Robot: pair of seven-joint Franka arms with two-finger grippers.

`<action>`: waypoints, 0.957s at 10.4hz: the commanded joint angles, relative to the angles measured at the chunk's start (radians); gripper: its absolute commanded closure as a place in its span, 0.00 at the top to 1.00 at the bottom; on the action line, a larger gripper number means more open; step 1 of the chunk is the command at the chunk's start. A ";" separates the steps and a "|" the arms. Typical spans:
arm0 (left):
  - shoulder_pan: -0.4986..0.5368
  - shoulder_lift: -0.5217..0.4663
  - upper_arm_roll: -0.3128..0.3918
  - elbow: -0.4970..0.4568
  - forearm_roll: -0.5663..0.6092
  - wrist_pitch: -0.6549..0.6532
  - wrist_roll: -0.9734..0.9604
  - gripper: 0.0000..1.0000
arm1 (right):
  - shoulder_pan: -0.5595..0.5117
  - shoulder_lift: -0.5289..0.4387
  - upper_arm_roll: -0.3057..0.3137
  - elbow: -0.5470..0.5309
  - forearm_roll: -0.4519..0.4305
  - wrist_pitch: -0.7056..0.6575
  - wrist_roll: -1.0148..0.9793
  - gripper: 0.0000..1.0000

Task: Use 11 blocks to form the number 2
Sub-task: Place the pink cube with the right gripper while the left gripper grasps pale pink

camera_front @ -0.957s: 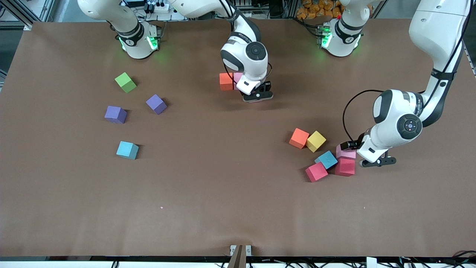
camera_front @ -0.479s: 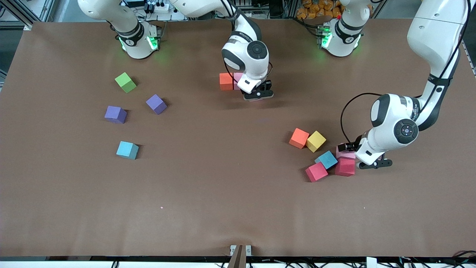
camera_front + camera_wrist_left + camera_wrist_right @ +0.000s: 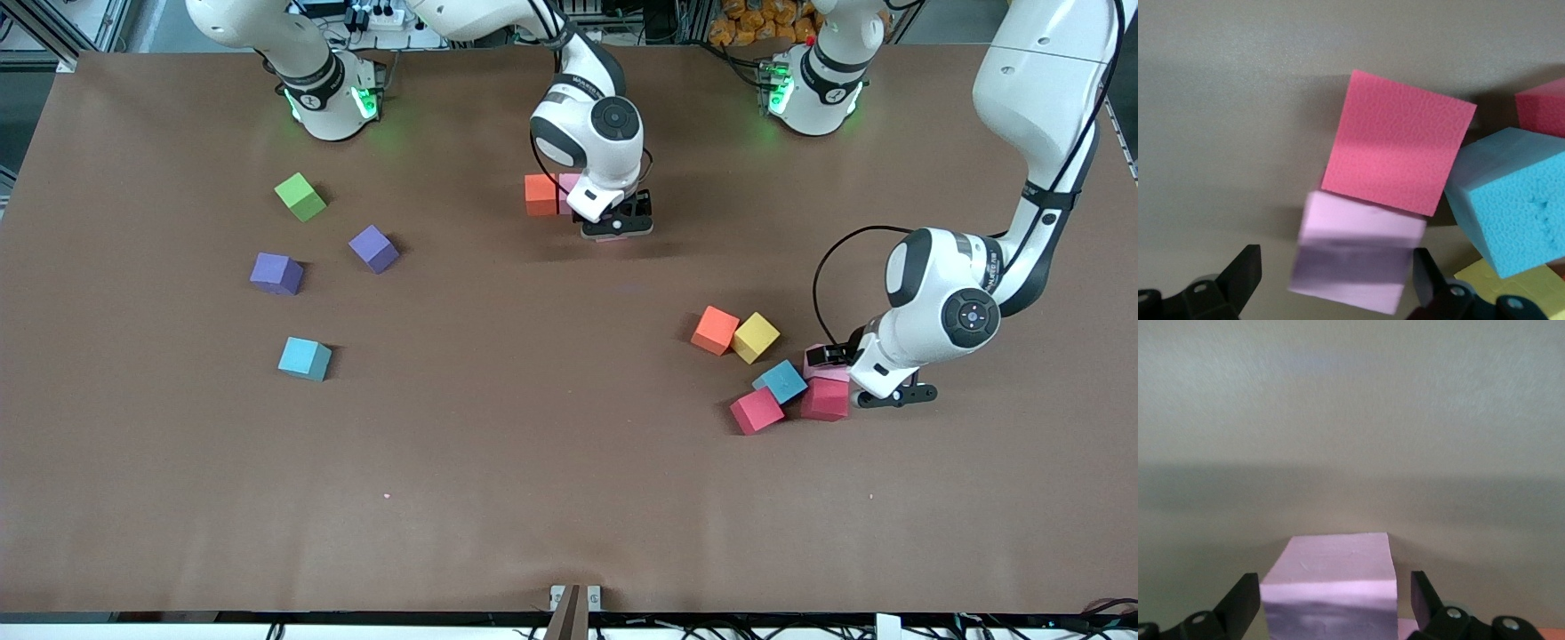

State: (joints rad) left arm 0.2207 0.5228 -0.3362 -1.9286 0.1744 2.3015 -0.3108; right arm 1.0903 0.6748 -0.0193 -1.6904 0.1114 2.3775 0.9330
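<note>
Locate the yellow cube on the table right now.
In the front view, the yellow cube sits toward the left arm's end of the table, touching the orange cube beside it, slightly farther from the camera than the blue cube.

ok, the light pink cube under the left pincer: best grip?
Come straight down on the light pink cube and pinch its two free side faces, where the open left pincer already straddles it. A crimson cube butts one of its other faces, so there's no finger room there.

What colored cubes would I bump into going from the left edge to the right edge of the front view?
Purple foam cube → green foam cube → light blue foam cube → second purple foam cube → orange foam cube → light pink foam cube → second light pink foam cube → second orange foam cube → yellow foam cube → crimson foam cube → blue foam cube → second crimson foam cube → third light pink foam cube
</note>
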 commanded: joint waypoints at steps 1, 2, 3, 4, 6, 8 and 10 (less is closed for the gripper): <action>-0.004 0.029 -0.006 0.040 -0.003 -0.011 -0.017 1.00 | -0.050 -0.095 -0.016 -0.014 0.004 -0.043 -0.005 1.00; -0.009 0.022 -0.006 0.043 -0.003 -0.011 -0.016 1.00 | -0.088 -0.128 -0.016 -0.015 0.002 -0.085 -0.043 1.00; -0.009 0.025 -0.006 0.046 -0.004 -0.011 -0.016 1.00 | -0.140 -0.154 -0.021 -0.015 0.002 -0.133 -0.069 1.00; -0.015 0.031 -0.006 0.046 -0.003 -0.011 -0.019 1.00 | -0.214 -0.167 -0.021 -0.015 0.002 -0.174 -0.142 1.00; -0.015 0.046 -0.006 0.048 -0.001 -0.010 -0.019 1.00 | -0.341 -0.169 -0.022 -0.017 0.001 -0.245 -0.308 1.00; -0.015 0.062 -0.006 0.062 -0.001 -0.007 -0.017 1.00 | -0.476 -0.176 -0.028 -0.023 -0.003 -0.290 -0.380 1.00; -0.004 0.062 -0.004 0.063 0.010 -0.007 0.007 0.57 | -0.585 -0.225 -0.030 -0.086 -0.030 -0.290 -0.405 1.00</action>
State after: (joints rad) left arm 0.2086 0.5759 -0.3395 -1.8852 0.1741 2.3024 -0.3151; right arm 0.5655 0.5159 -0.0635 -1.7022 0.1037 2.0916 0.5375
